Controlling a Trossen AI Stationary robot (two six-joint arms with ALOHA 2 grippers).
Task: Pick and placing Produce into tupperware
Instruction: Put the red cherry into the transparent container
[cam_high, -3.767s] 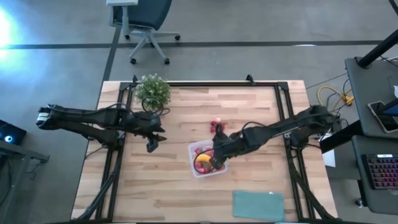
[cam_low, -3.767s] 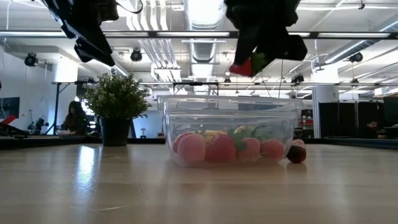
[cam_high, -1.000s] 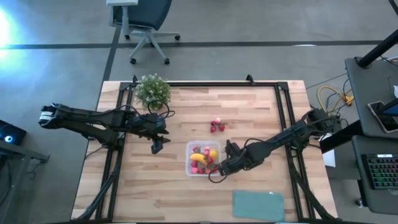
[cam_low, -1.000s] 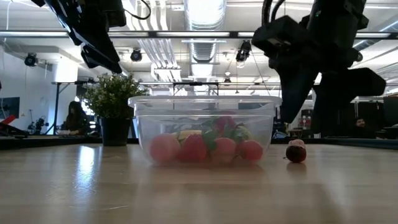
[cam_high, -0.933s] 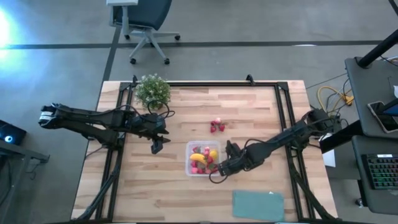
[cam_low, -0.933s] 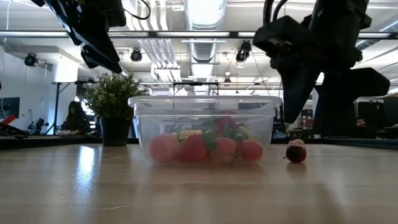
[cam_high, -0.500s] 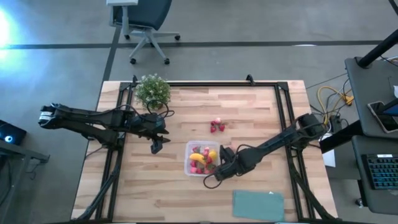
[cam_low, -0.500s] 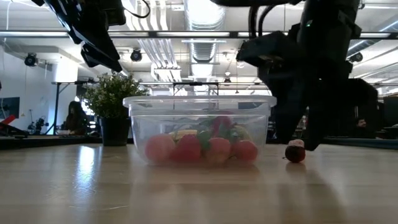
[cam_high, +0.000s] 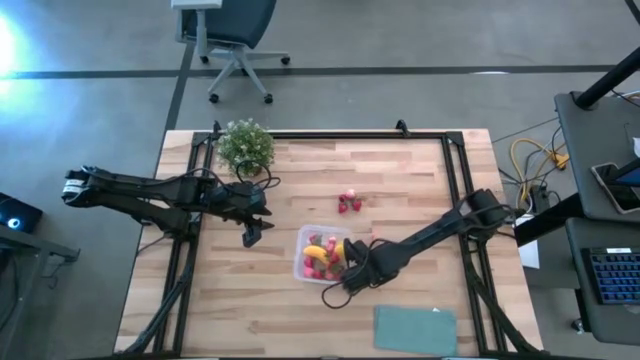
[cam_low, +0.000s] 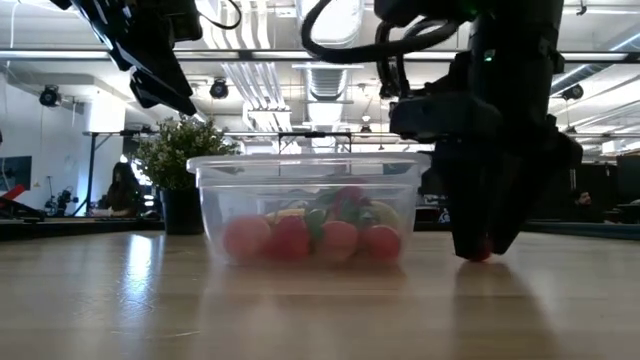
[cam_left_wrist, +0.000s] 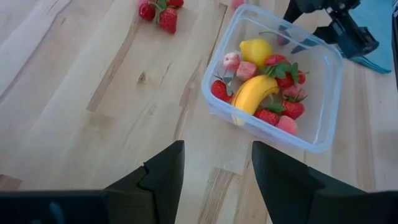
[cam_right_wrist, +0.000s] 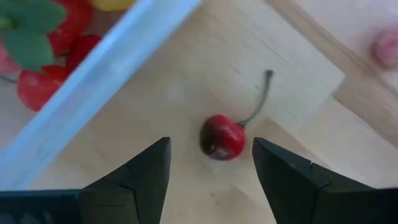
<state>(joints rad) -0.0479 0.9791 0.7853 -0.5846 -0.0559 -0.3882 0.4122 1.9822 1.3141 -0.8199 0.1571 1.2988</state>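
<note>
The clear tupperware (cam_high: 318, 256) stands on the table's middle and holds a yellow banana (cam_left_wrist: 252, 93), a lemon (cam_left_wrist: 257, 48) and several red and pink berries. My right gripper (cam_right_wrist: 210, 164) is open and low at the container's near right corner. Its fingers stand on either side of a red cherry (cam_right_wrist: 222, 138) that lies on the wood with its stem up; no touch shows. In the low view the right gripper (cam_low: 497, 170) reaches down to the table. A few strawberries (cam_high: 348, 203) lie farther back. My left gripper (cam_high: 251, 236) waits open, raised left of the container.
A bushy potted plant (cam_high: 245, 147) stands at the far left corner. A flat teal rectangle (cam_high: 415, 330) lies at the near edge, right of centre. The container wall (cam_right_wrist: 106, 81) is close beside one right finger. Bare wood lies left and near of the container.
My right gripper has moved toward the near edge and the table's right, and come down until its fingers stand around the cherry. The tupperware has slid a little toward the table's left. The left arm has kept still.
</note>
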